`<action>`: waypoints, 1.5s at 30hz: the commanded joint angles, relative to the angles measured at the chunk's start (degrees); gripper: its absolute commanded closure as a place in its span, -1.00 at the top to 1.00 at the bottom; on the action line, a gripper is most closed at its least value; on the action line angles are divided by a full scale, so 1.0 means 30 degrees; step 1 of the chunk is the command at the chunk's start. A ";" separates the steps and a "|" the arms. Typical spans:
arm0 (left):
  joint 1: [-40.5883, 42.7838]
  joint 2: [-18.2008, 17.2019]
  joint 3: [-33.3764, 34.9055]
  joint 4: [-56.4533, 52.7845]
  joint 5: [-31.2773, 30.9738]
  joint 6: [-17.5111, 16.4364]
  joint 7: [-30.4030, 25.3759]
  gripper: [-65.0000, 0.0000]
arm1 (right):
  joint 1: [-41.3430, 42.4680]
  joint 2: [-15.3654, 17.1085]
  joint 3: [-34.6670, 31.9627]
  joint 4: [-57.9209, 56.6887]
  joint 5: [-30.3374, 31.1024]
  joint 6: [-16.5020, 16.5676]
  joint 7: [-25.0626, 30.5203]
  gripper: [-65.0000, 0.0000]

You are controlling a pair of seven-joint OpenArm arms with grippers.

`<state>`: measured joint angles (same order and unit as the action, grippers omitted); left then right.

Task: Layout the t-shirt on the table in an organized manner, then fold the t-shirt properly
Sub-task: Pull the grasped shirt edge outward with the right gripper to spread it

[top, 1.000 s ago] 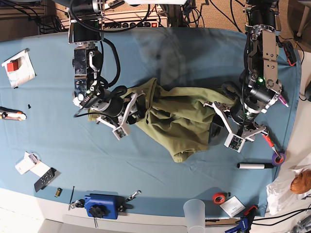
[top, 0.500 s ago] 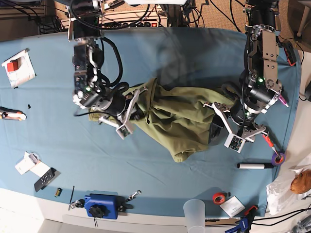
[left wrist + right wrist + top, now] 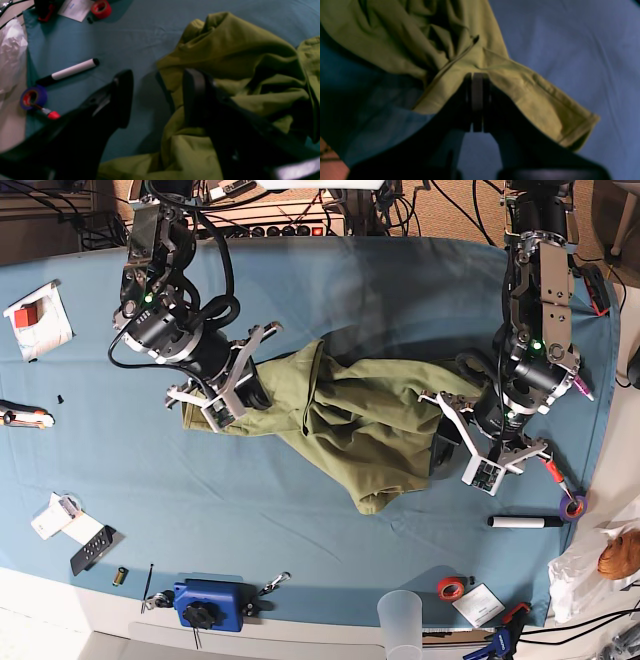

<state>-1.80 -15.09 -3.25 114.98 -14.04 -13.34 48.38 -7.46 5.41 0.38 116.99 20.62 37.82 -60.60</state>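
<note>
Your right pincer (image 3: 477, 102) has pulled back, clenched on nothing above the t-shirt (image 3: 350, 425); left pincer (image 3: 155, 97) gapes released. The shirt lies bunched, long axis across the table (image 3: 330, 290).

**Teal table, crowded edges**

The table (image 3: 330, 275) carries the crumpled t-shirt (image 3: 350, 425) at centre. At four o'clock lie a marker (image 3: 524, 522), purple tape roll (image 3: 573, 507) and red tape roll (image 3: 452, 587); at seven, a blue device (image 3: 207, 603); at ten, a paper packet (image 3: 38, 320).
</note>
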 commanded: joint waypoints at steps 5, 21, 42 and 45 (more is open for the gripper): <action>-0.0240 -0.0102 -0.0095 0.0342 -0.0058 0.0058 -0.0583 -0.02 | 0.0189 0.0044 -0.0284 0.0321 0.0051 0.0299 0.1639 -0.18; -0.0240 -0.0029 -0.0087 0.0342 -0.0066 0.0051 -0.0772 -0.02 | 0.4175 -0.0546 -0.5603 -0.7023 -0.2193 -0.3293 0.2987 -0.18; -0.0248 0.0321 -0.0087 0.0342 -0.0058 0.0058 -0.0991 -0.02 | 0.4175 -0.0743 -0.5756 -0.6462 -0.2601 -0.6120 -0.2142 -1.00; -0.0240 0.0328 -0.0087 0.0342 -0.0058 0.0058 -0.0998 -0.02 | 0.4131 -0.0692 -0.5756 -0.5173 -0.2834 -0.6120 -0.2703 -1.00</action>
<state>-1.63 -13.85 -3.25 114.98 -14.02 -13.34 47.07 3.84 3.33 -17.02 100.29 11.79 19.38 -69.71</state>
